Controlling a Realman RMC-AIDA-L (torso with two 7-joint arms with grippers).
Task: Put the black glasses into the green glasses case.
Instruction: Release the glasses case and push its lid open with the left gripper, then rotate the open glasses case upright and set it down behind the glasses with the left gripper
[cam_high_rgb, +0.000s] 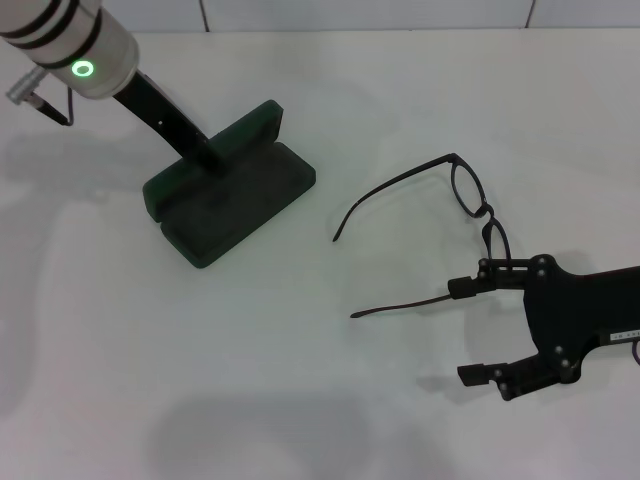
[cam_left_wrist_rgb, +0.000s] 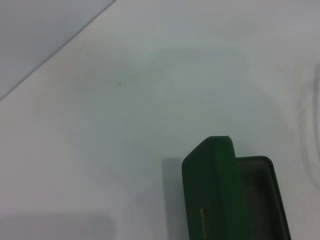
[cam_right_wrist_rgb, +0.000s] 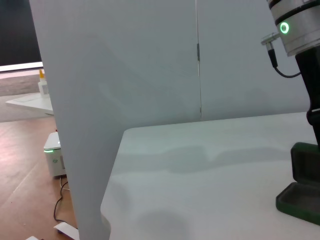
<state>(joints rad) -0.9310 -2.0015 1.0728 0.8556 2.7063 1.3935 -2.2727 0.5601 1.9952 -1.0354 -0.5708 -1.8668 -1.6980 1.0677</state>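
The green glasses case (cam_high_rgb: 232, 192) lies open on the white table at the left of centre, its lid standing up at the back. My left gripper (cam_high_rgb: 205, 152) reaches down from the upper left and meets the case where lid and base join. The left wrist view shows the lid (cam_left_wrist_rgb: 212, 190) with gold lettering and the dark lining beside it. The black glasses (cam_high_rgb: 470, 190) lie unfolded to the right, temple arms pointing toward the case. My right gripper (cam_high_rgb: 468, 332) is open at the lower right, its upper finger beside the nearer temple arm. Nothing is between its fingers.
The white table (cam_high_rgb: 300, 400) stretches bare in front of the case and glasses. In the right wrist view the case (cam_right_wrist_rgb: 302, 192) sits at the table's far side under the left arm (cam_right_wrist_rgb: 300, 35), with a white partition (cam_right_wrist_rgb: 100, 100) close by.
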